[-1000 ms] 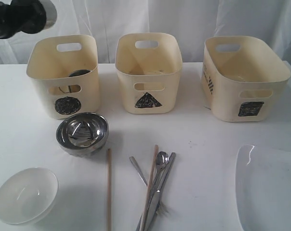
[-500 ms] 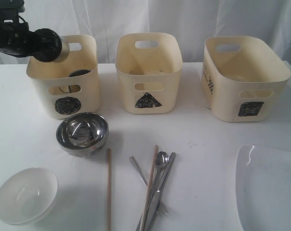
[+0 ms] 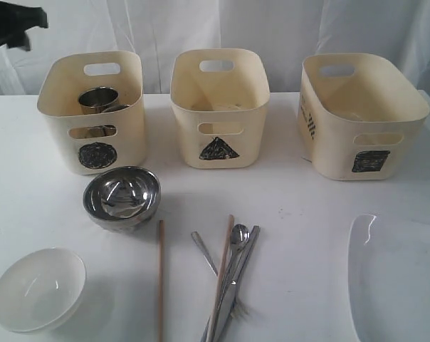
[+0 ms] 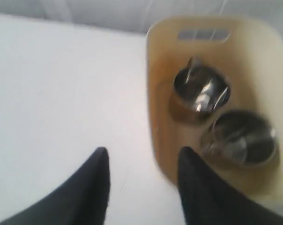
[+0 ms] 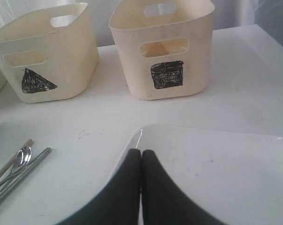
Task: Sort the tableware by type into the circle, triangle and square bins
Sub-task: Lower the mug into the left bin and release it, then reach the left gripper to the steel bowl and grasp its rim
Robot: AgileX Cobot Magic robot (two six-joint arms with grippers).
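Observation:
Two steel mugs (image 4: 200, 91) (image 4: 242, 138) stand inside the circle bin (image 3: 92, 146), and one mug (image 3: 97, 98) shows over its rim. My left gripper (image 4: 141, 157) is open and empty, high beside that bin, off its outer side. The right gripper (image 5: 141, 152) is shut, empty, over the corner of the white plate (image 5: 216, 168). On the table lie a steel bowl (image 3: 122, 196), a white bowl (image 3: 38, 288), chopsticks (image 3: 160, 278), a spoon (image 3: 238, 236) and a knife (image 3: 245, 260). The triangle bin (image 3: 220, 107) and square bin (image 3: 361, 114) stand behind.
The left arm's dark end (image 3: 16, 25) shows at the top left corner of the exterior view. A white curtain hangs behind the bins. The plate (image 3: 396, 278) runs off the table's front right.
The left gripper held a steel mug over the circle bin, then opened. The mug now stands in the bin, and the arm has pulled back up and to the left.

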